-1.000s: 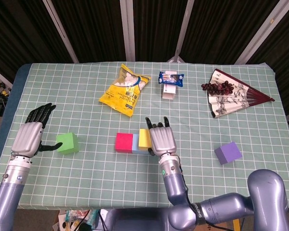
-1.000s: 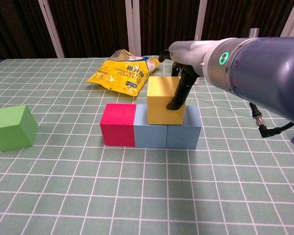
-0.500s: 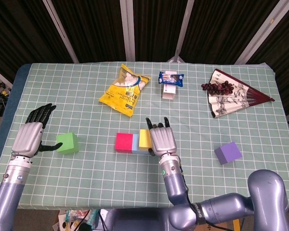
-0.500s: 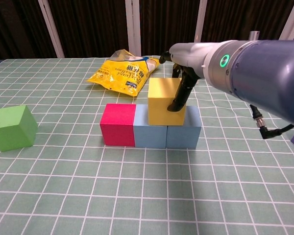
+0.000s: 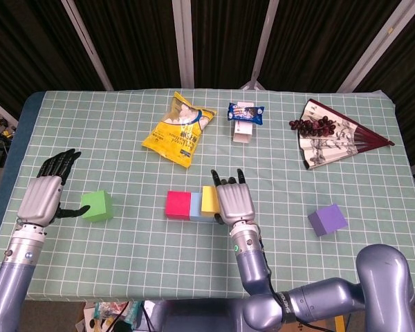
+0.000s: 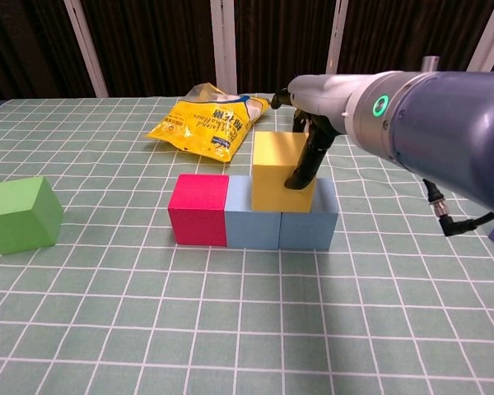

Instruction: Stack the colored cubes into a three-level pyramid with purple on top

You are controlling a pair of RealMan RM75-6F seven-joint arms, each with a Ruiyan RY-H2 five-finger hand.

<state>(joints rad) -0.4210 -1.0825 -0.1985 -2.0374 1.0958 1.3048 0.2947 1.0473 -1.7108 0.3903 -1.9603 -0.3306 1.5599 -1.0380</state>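
Yellow cube (image 6: 282,170), gripped by right hand (image 5: 233,200), shifted slightly right atop blue cubes (image 6: 281,222); left hand (image 5: 43,196) hovered released.

The tablecloth (image 5: 124,124) is pale green with a white grid. The cubes are red (image 6: 198,209), light blue (image 6: 281,222), yellow (image 6: 281,170), green (image 6: 20,214) and purple (image 5: 327,219). The snack bag (image 5: 178,129) is yellow.

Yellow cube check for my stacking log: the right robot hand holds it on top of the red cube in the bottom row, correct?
Not quite. The chest view shows the right robot hand holding the yellow cube on the two blue cubes, straddling their seam; the red cube beside them has nothing on it.
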